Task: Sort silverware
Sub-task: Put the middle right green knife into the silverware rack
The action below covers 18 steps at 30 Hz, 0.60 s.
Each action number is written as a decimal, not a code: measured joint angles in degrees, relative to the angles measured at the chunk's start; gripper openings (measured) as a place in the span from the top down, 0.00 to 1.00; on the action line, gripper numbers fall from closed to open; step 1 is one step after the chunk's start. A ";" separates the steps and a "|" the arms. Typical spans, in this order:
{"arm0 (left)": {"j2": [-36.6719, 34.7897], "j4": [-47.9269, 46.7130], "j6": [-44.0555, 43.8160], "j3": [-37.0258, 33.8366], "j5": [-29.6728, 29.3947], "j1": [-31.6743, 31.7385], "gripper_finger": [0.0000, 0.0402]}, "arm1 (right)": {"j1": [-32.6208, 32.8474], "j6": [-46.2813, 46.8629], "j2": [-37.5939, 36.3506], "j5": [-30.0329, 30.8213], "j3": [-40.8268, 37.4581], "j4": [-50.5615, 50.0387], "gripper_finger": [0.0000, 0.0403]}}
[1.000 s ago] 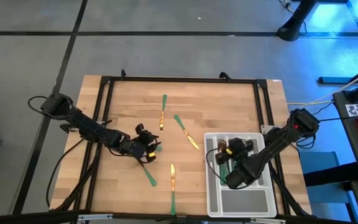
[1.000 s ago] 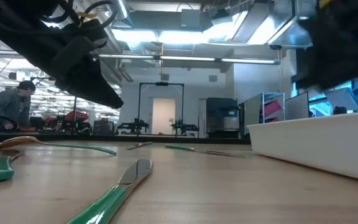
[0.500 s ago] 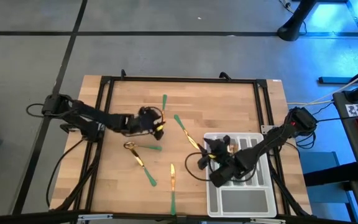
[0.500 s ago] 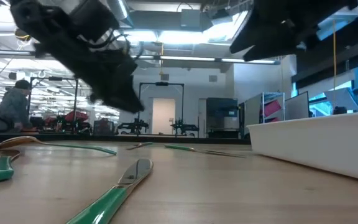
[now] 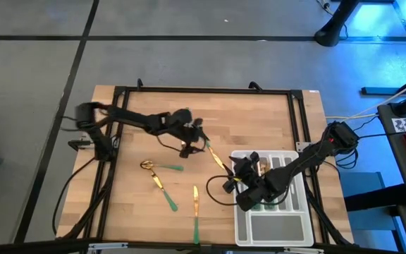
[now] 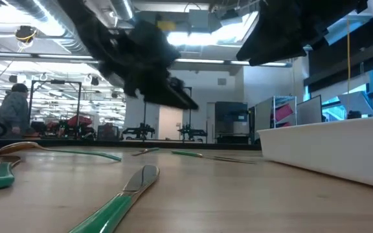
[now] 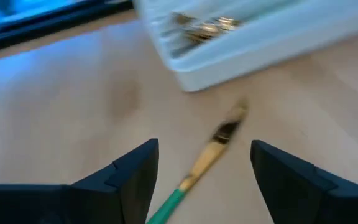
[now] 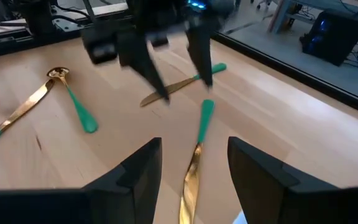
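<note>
Since the earlier frame the left gripper (image 5: 191,140) has swung from the spoon (image 5: 162,168) toward mid-table, fingers spread and empty, above a knife (image 5: 213,151) lying just beside the tray (image 5: 277,229). The right gripper (image 5: 232,185), released and empty, hovers at the tray's edge. The step appears to be picking; next, descend astride the handle and clench.

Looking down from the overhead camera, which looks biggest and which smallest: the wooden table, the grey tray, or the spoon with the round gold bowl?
1. Table
2. Tray
3. Spoon
All three sit at table level, so nearness to the camera hardly affects the order.
</note>
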 joint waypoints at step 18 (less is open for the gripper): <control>22.57 -2.93 12.35 10.14 10.62 8.42 0.50 | 0.00 0.74 0.00 -3.43 0.00 0.34 0.55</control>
